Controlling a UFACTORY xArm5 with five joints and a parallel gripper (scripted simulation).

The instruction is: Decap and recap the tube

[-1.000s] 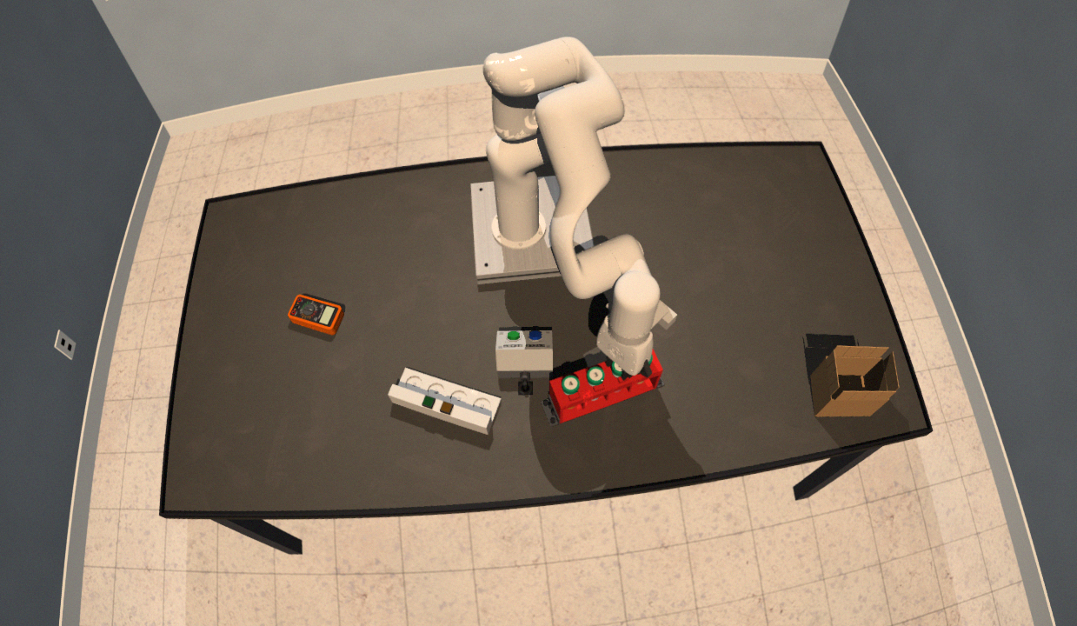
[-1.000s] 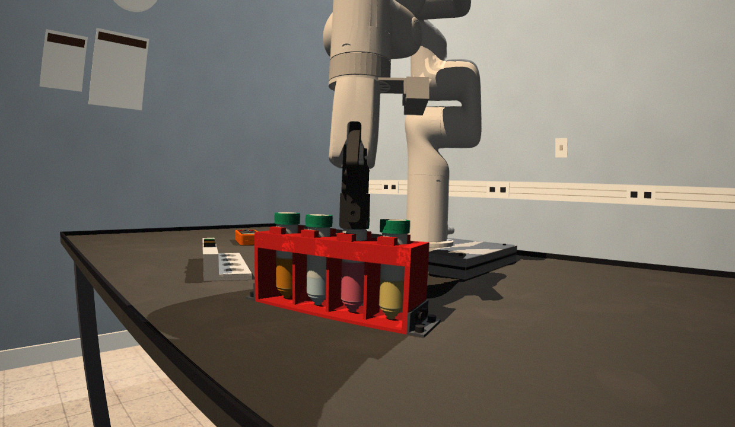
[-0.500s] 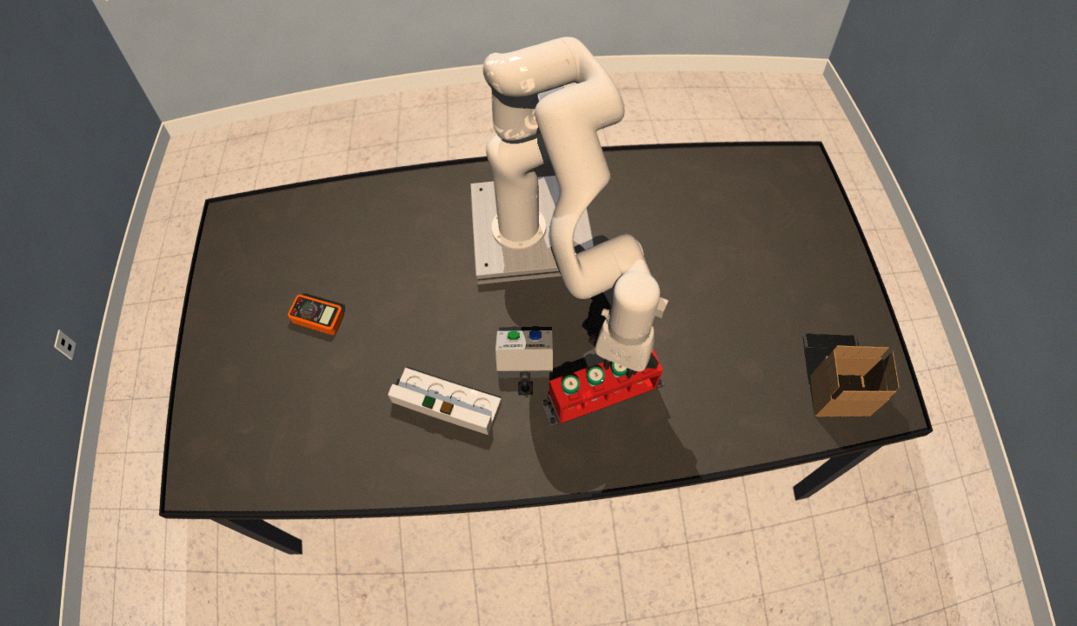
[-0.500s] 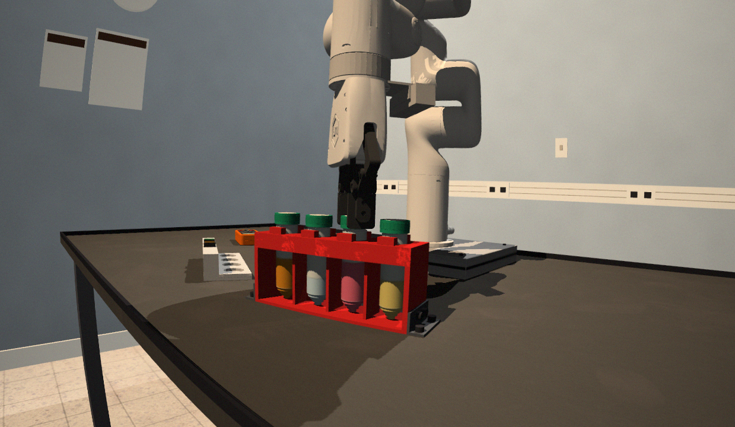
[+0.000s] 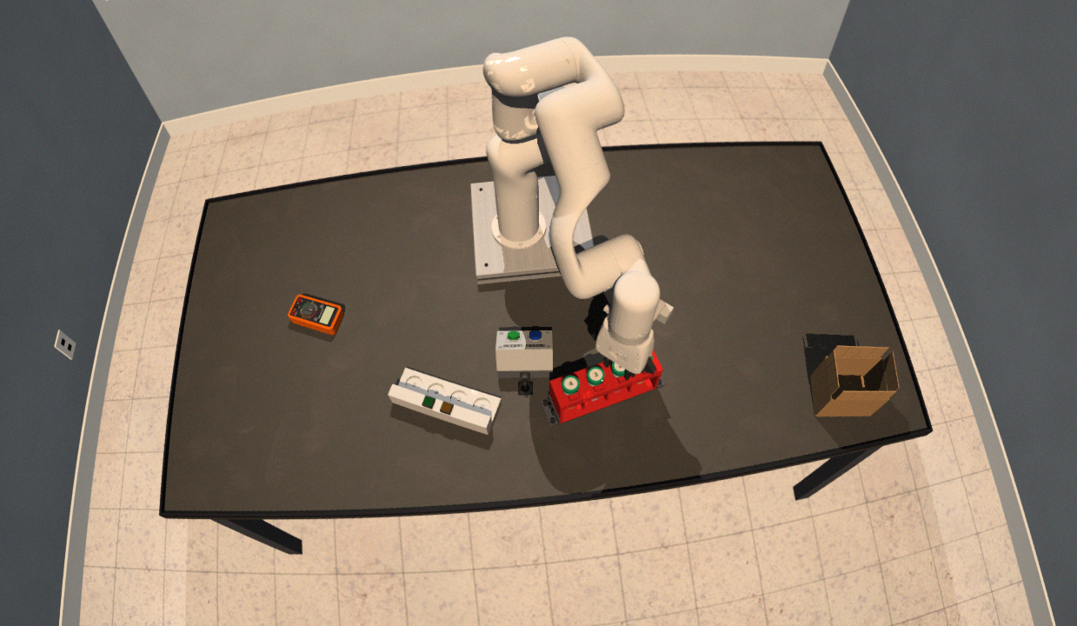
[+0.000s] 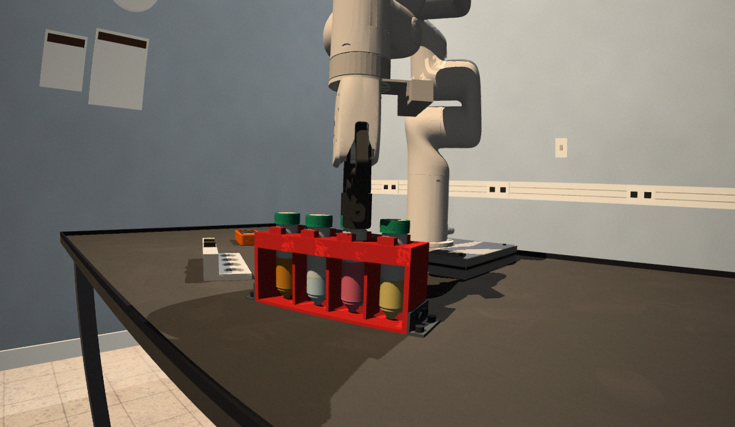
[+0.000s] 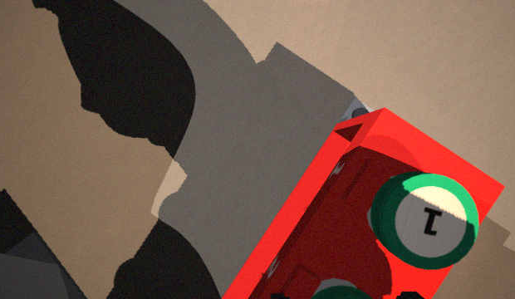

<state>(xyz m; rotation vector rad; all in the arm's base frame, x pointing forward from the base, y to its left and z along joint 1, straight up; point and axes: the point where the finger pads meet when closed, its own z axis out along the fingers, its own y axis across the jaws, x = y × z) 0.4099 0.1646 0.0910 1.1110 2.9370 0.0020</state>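
Red decapping station [image 6: 337, 249] stands near the table's front edge, four green caps all on their tubes. Gripper [image 6: 355, 223] hangs vertical over tube 2, seen edge-on in the exterior view. Its fingers are slightly spread on either side of the cap of tube 2 [image 7: 340, 293], not pinching it. Cap 1 [image 7: 425, 220] sits alongside. Cap tray [image 5: 448, 412] nests hold no caps.
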